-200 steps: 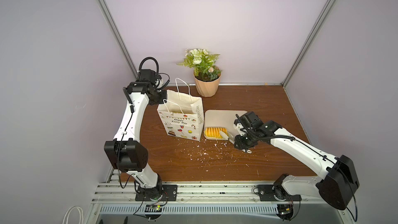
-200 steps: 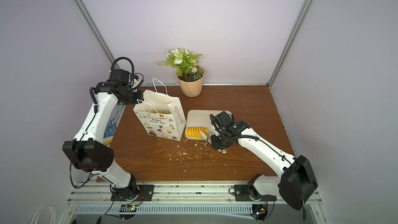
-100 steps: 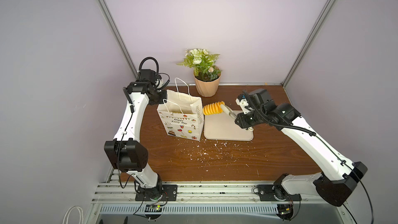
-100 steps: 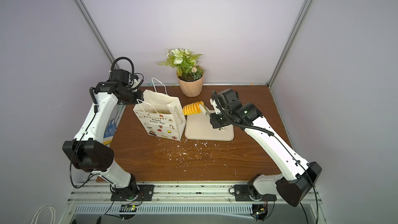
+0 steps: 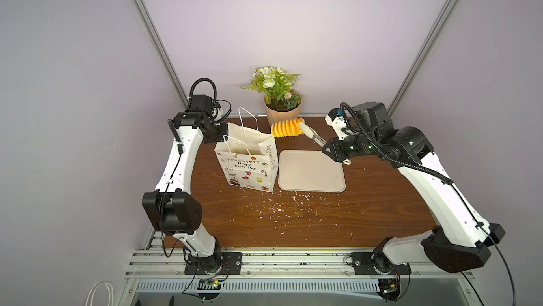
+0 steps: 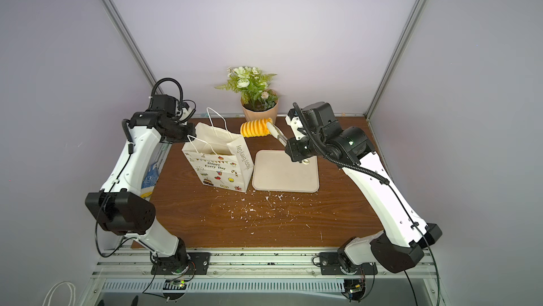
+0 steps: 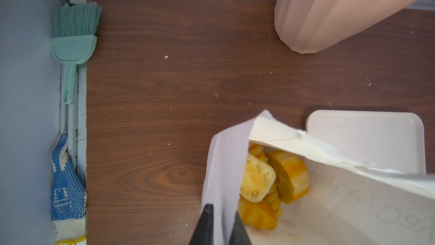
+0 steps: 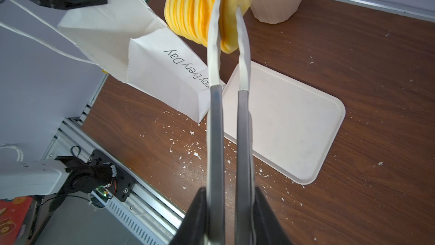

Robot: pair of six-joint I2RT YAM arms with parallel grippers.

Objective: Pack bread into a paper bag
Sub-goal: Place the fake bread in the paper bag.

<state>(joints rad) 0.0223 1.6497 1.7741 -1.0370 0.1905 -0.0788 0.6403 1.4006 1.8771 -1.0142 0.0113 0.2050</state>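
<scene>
My right gripper [image 8: 229, 210] squeezes tongs [image 8: 227, 119] clamping a loaf [image 5: 284, 127] by the bag [image 5: 249, 160] rim; my left gripper [image 7: 221, 210], mostly cut off, pinches the bag wall. Pastries [image 7: 270, 180] inside overlap; tray [image 5: 311, 172] beside, pot [image 5: 276, 114] behind.

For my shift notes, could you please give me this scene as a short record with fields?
Left claw: shut on the rim of the paper bag, whose mouth is open
Right claw: shut on tongs
Tongs hold: ridged loaf, raised near the bag's mouth, not yet inside
Inside bag: several pastries
Tray: no bread on it
Table: crumbs in front of the tray
</scene>
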